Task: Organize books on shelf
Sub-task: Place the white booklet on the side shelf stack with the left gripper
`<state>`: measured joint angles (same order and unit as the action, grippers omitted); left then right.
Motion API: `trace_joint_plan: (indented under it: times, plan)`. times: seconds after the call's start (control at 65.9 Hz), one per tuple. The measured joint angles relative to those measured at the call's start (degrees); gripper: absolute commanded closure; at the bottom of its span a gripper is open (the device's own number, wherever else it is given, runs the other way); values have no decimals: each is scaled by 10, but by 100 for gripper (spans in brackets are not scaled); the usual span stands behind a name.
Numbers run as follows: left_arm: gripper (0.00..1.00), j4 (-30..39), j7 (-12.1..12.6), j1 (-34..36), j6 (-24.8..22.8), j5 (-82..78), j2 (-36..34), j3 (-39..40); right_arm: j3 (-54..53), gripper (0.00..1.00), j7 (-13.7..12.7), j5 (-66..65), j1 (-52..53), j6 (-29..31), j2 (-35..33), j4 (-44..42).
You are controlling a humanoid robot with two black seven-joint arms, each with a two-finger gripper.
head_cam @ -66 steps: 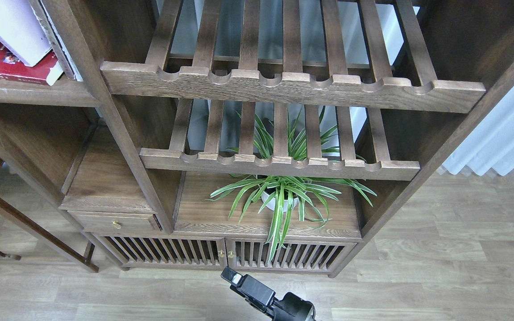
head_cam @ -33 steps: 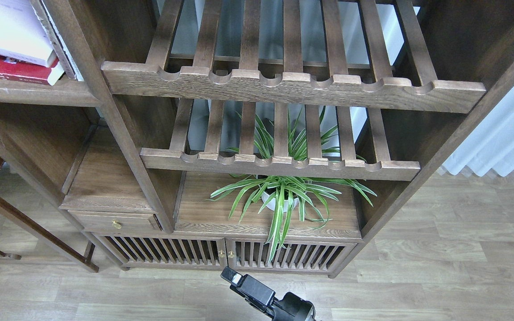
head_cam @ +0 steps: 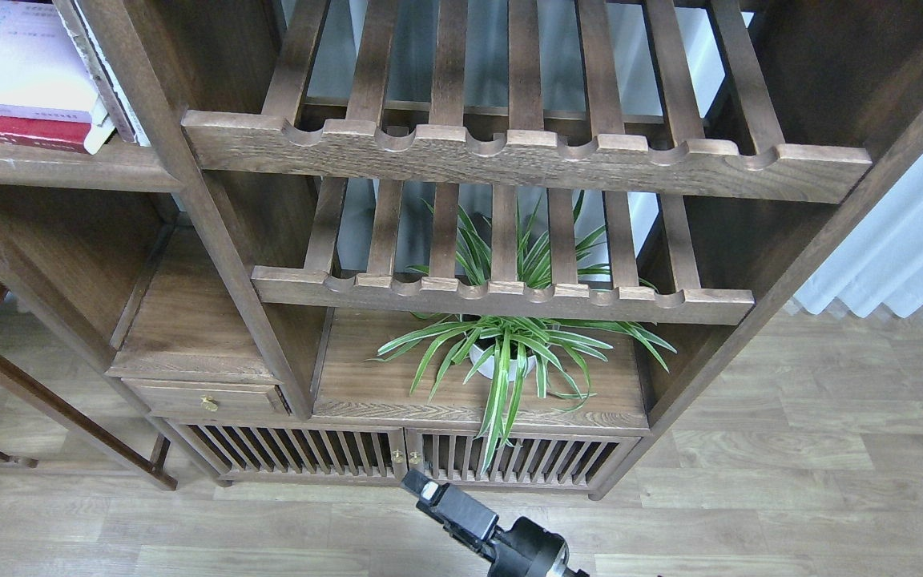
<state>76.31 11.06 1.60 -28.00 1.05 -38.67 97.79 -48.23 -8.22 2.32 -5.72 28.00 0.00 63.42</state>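
At the far upper left, the thin white-lavender book (head_cam: 21, 64) lies flat on the thick red book (head_cam: 21, 132), which rests on the dark-brown plank shelf (head_cam: 53, 164). A thin dark-edged book (head_cam: 113, 88) stands on edge against the shelf post; its cover is hidden. A black arm comes in at the bottom centre, and I take it for my right arm. Its gripper (head_cam: 421, 486) is low over the floor, far from the books, seen small and end-on. My left gripper is out of view.
Two slatted racks with notched front rails (head_cam: 509, 156) (head_cam: 501, 292) fill the middle bay. A potted spider plant (head_cam: 509, 353) stands on the cabinet top below. A small drawer (head_cam: 205, 397) sits lower left. A white curtain (head_cam: 910, 240) hangs at the right.
The white-lavender book has tipped down from a steep tilt to lie flat on the red book, covering most of its cover. The arm at the bottom has shifted slightly right.
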Motion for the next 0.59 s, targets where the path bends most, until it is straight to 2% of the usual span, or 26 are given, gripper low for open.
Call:
trace_joint_plan:
  times: [0.03,0.152,0.592]
  plan:
    - [23,5,4,-27,0,0,22,0,-9,0,2,2,0,0,0,1]
    - [21,12,7,-66,0,0,60,-6,-14,0,2,2,1,0,0,3]
    - [13,14,8,-152,0,-2,157,-55,-17,0,4,2,2,0,0,4]
